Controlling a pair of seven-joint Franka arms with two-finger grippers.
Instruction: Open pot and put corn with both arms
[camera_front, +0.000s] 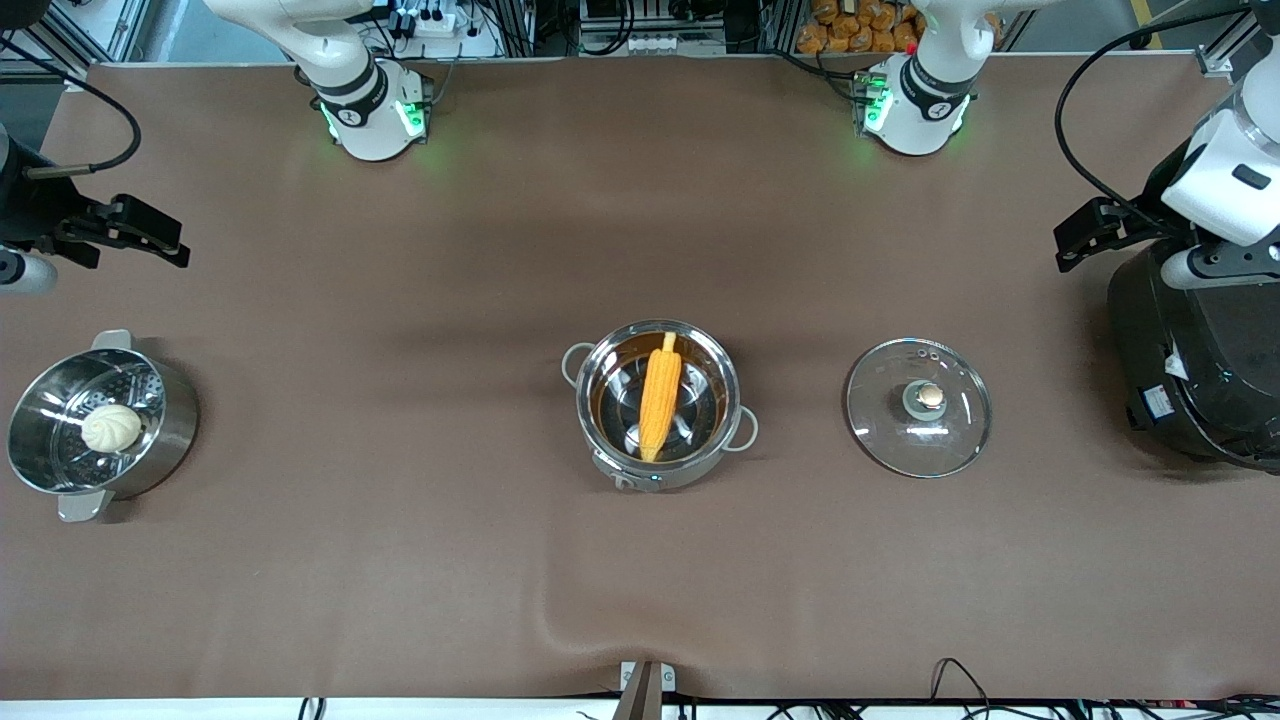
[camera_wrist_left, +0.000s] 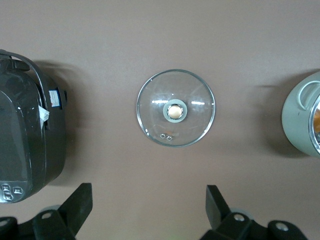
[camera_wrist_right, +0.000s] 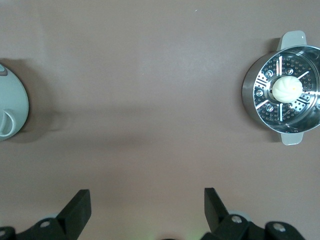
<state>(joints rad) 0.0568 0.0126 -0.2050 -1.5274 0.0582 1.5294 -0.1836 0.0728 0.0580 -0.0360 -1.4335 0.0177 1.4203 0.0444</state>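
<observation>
Pot (camera_front: 657, 405) sat mid-table, uncovered, corn (camera_front: 659, 396) already inside, long axis running from the pot's control base toward the arm bases, stub end farthest from the front camera. Glass lid (camera_front: 918, 406) lay flat beside the pot toward the left arm's end, knob up. Steamer pot (camera_front: 95, 425) with bun (camera_front: 111, 427) sat toward the right arm's end. Left gripper (camera_front: 1085, 235) hung with fingers apart beside the rice cooker (camera_front: 1200, 350), nearer the lid than the right gripper (camera_front: 150, 237), also spread, empty. Task looked done; both arms waited.

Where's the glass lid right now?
The lid lies flat on the table, knob up, between the pot and the black rice cooker, toward the left arm's end; the left wrist view shows it too.
</observation>
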